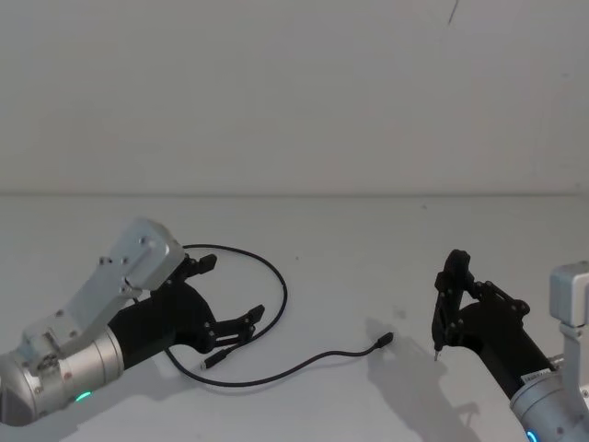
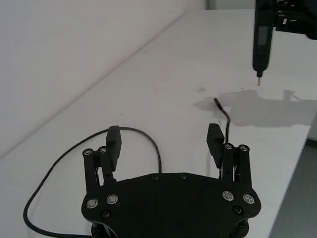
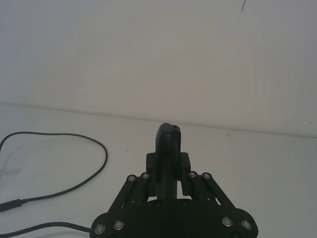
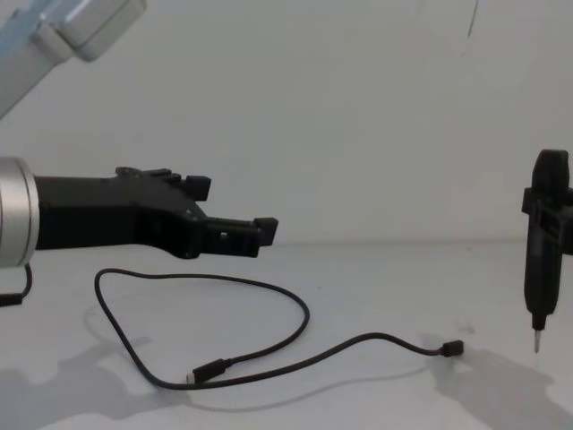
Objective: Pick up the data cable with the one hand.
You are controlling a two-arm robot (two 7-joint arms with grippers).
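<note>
The data cable (image 1: pixel 304 362) lies on the white table as a thin black cord, looping from the left and ending in a small plug (image 1: pixel 387 341). It also shows in the chest view (image 4: pixel 304 313) and both wrist views (image 2: pixel 144 134) (image 3: pixel 94 144). My left gripper (image 1: pixel 230 290) (image 4: pixel 235 208) hovers above the loop, open, with nothing between its fingers (image 2: pixel 113 139). My right gripper (image 1: pixel 457 296) (image 3: pixel 168 163) is at the right, shut on a slim black stick-like tool (image 4: pixel 542 251) whose metal tip points down, clear of the cable.
The white table (image 1: pixel 350 239) meets a plain white wall at the back. In the left wrist view the table's edge (image 2: pixel 292 168) runs well to the right of the cable's far end. The cable's far end lies between the two arms.
</note>
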